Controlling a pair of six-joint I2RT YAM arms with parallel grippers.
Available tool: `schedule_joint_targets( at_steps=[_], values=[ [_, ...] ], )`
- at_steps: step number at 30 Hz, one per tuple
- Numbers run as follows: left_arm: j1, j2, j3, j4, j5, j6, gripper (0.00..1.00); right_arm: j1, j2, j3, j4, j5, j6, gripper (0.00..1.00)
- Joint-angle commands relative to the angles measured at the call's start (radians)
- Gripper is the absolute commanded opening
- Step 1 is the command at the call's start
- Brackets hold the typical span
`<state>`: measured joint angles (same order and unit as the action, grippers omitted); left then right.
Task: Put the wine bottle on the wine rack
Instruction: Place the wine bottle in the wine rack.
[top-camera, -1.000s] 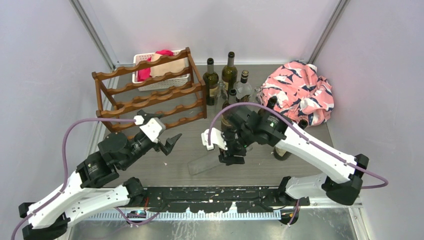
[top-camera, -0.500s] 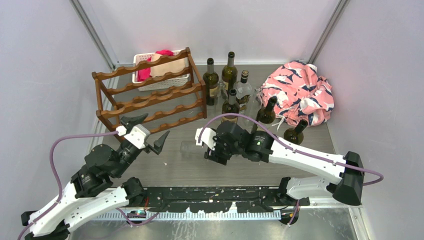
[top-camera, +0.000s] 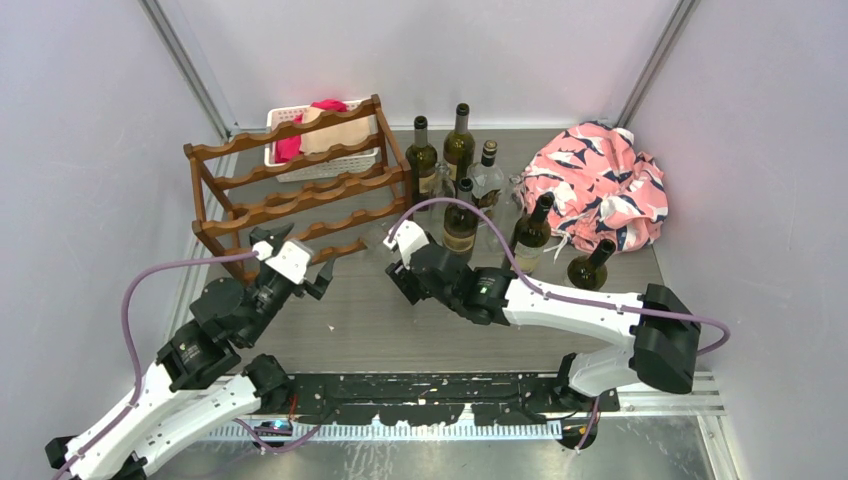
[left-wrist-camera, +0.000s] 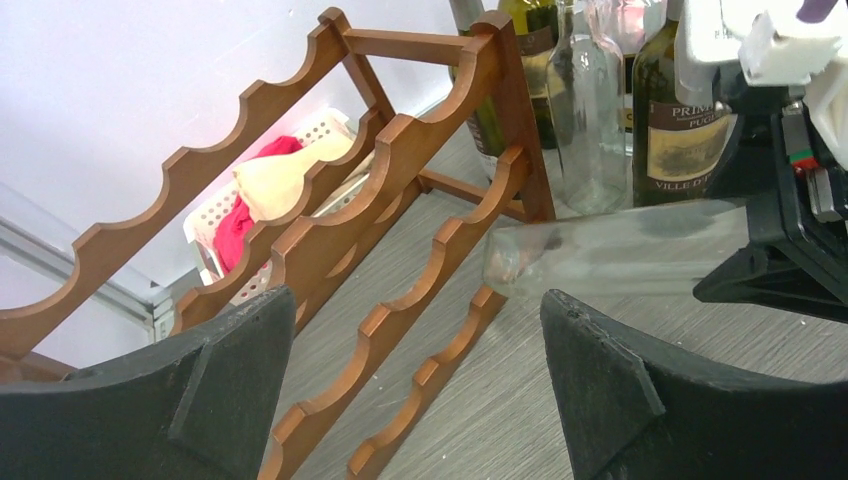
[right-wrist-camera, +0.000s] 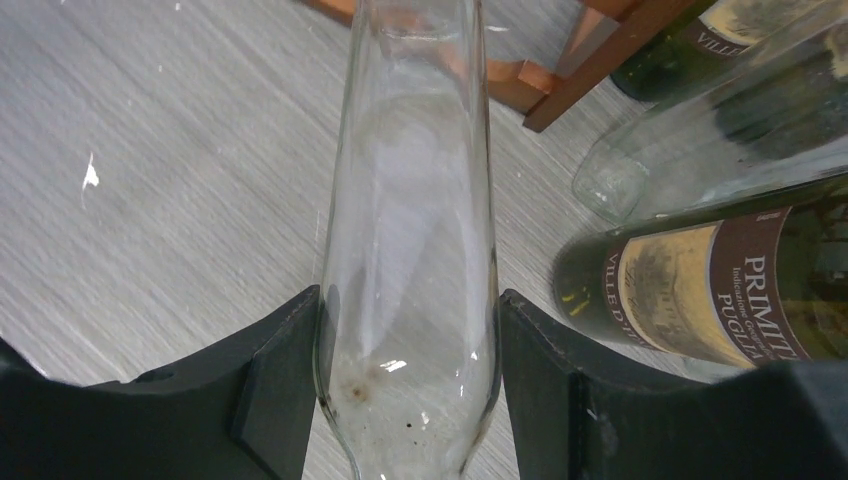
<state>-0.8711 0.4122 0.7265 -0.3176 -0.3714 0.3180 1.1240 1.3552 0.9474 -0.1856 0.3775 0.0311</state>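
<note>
1. Between the pads of my right claw (right-wrist-camera: 410, 300) lies the clear wine bottle (right-wrist-camera: 405, 200), on its side, the claw closed partway around its glass body.
2. Its far end sits just beside the low front rail of the wine rack (left-wrist-camera: 400, 150).
3. My left claw (left-wrist-camera: 415, 300) gapes wide, holding nothing, facing the rack.
4. Empty glass should be light, I judge, but rigid, slick and breakable, so I'd grip the broad body firmly.

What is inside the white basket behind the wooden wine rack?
A pink-red cloth and a beige item lie in the white basket. The wine rack covers its front, so anything deeper is hidden.
</note>
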Motion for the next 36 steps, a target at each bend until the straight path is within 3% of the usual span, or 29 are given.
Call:
schedule_joint_targets(
  at_steps=[1, 13, 29, 36],
  values=[
    [0.023, 0.001, -0.008, 0.079, 0.034, 0.007, 0.91, 0.007, 0.004, 0.017, 0.233, 0.115, 0.104, 0.01],
    [0.030, 0.001, -0.018, 0.084, 0.046, 0.018, 0.91, 0.009, 0.066, -0.019, 0.300, 0.147, 0.223, 0.01],
    [0.041, -0.006, -0.030, 0.093, 0.033, 0.032, 0.90, 0.009, 0.255, 0.038, 0.448, 0.328, 0.204, 0.01],
    [0.046, -0.006, -0.036, 0.098, 0.031, 0.036, 0.91, 0.004, 0.364, 0.127, 0.493, 0.366, 0.203, 0.15]
  ],
)
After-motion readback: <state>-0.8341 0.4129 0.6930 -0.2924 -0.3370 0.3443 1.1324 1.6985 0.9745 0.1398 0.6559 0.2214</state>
